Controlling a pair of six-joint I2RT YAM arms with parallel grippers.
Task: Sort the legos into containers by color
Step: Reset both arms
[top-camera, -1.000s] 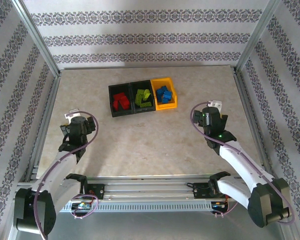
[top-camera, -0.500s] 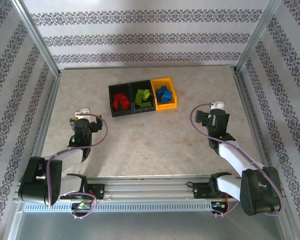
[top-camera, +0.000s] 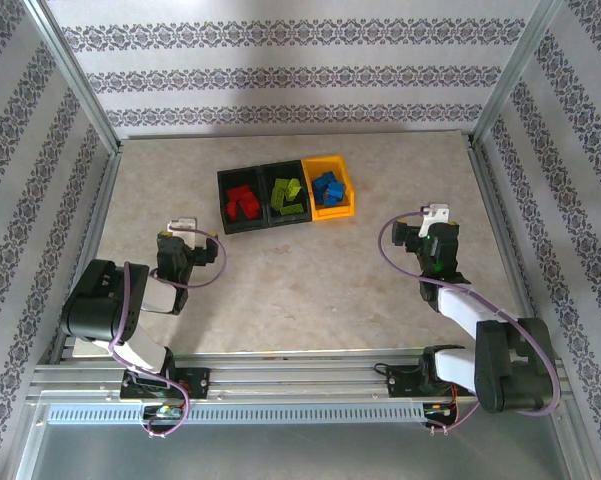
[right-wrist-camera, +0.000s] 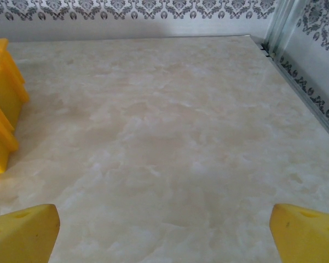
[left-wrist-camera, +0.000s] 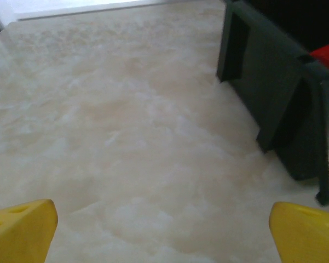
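The containers stand in a row at the table's back middle. Red legos (top-camera: 242, 203) lie in the left black bin (top-camera: 223, 205), lime green legos (top-camera: 288, 196) in the middle black bin (top-camera: 270, 175), and blue legos (top-camera: 328, 187) in the yellow-orange bin (top-camera: 346, 205). My left gripper (top-camera: 180, 238) rests low, left of and nearer than the bins; its yellow fingertips (left-wrist-camera: 22, 230) stand wide apart over bare table, open. The black bin (left-wrist-camera: 273, 93) with a red lego (left-wrist-camera: 325, 55) shows at right. My right gripper (top-camera: 435, 228) is open and empty too, its fingertips (right-wrist-camera: 304, 233) far apart, with the yellow bin (right-wrist-camera: 0, 98) at left.
The marbled tabletop (top-camera: 310, 280) stretches between the two arms. Metal frame rails (top-camera: 495, 220) and patterned walls close in the left, right and back sides. The right rail (right-wrist-camera: 306, 87) runs close beside my right gripper.
Both grippers have come down, and the arms' elbows have swung forward. The left gripper has drifted right; the right gripper has barely shifted sideways. The legos and bins have not moved.
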